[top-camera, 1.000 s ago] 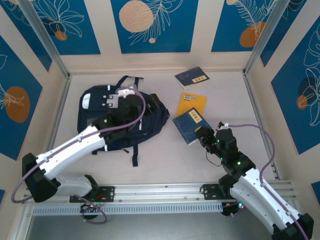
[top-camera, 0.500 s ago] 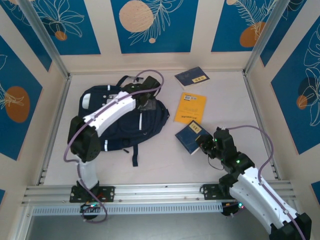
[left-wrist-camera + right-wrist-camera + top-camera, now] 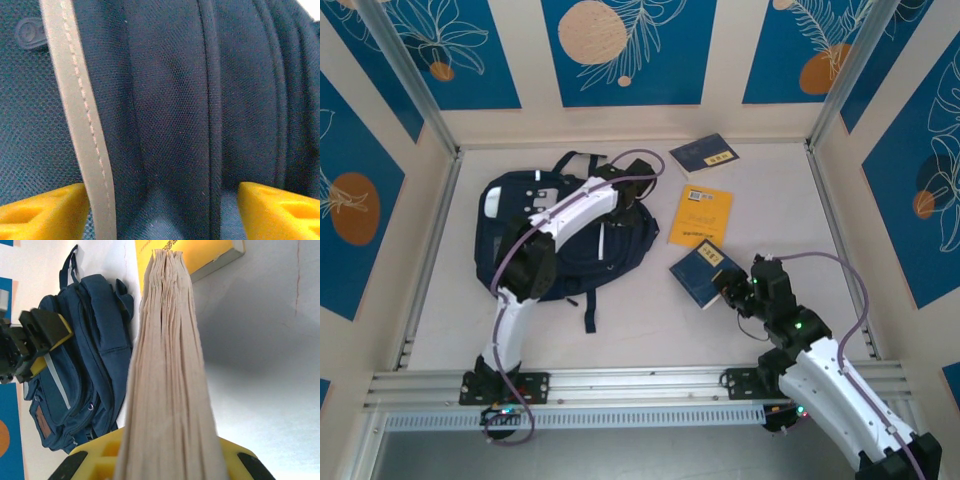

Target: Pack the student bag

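Note:
The student bag (image 3: 560, 245) lies flat at the left middle of the table, dark navy with pale stripes. My left gripper (image 3: 625, 203) hangs over its upper right part. In the left wrist view its yellow fingertips (image 3: 45, 212) stand wide apart, open, either side of a ridge of the bag's fabric (image 3: 175, 125) beside a grey stripe (image 3: 75, 110). My right gripper (image 3: 732, 285) is shut on a blue book (image 3: 703, 272), which is lifted and tilted. The book's page edge (image 3: 170, 380) runs up between the yellow fingers of that gripper (image 3: 167, 455), with the bag (image 3: 85, 375) off to the left.
A yellow book (image 3: 702, 215) lies flat just beyond the held one. Another blue book (image 3: 704, 153) sits near the back wall. Metal rails and walls bound the table on all sides. Bare tabletop (image 3: 650, 320) stretches along the near side between the arms.
My left arm has come down over the bag, lowering its gripper toward the bag's upper right. My right gripper has drawn the blue book nearer, off the yellow book.

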